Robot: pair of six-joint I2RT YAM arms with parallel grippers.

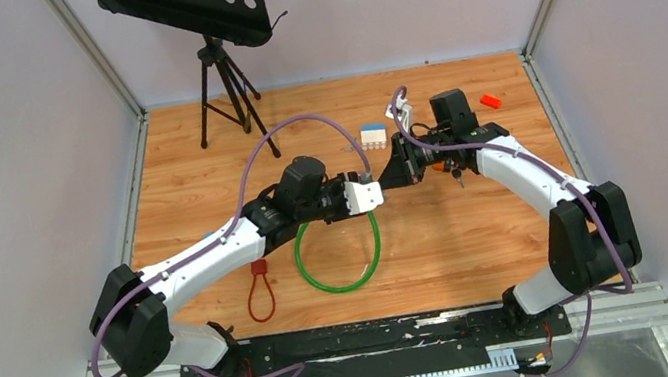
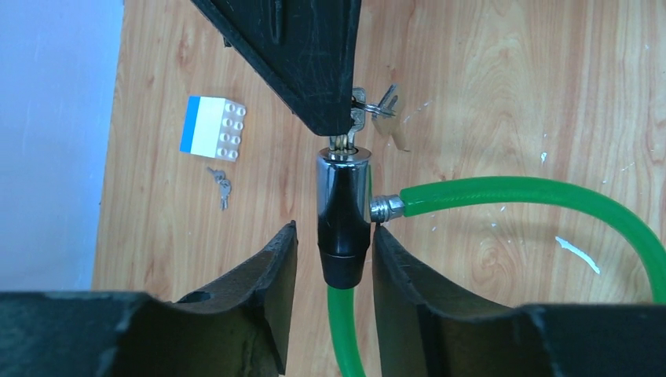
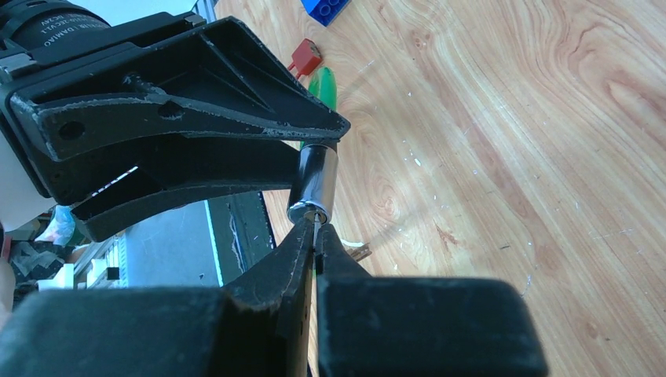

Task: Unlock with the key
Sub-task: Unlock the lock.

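Left wrist view: spread left end effector (image 2: 334, 230) flanks the lock (image 2: 343, 208); right end effector (image 3: 316, 236) pinches the key (image 2: 346, 144), coaxial with it.

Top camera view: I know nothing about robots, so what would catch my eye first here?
At mid-table, the right claw pinches a key pushed into a chrome-and-black lock cylinder, which sits between the parted fingers of the left claw. From the lock a bright green cable curls in a loop over the wooden table. At the back left stands a black music stand on a tripod.
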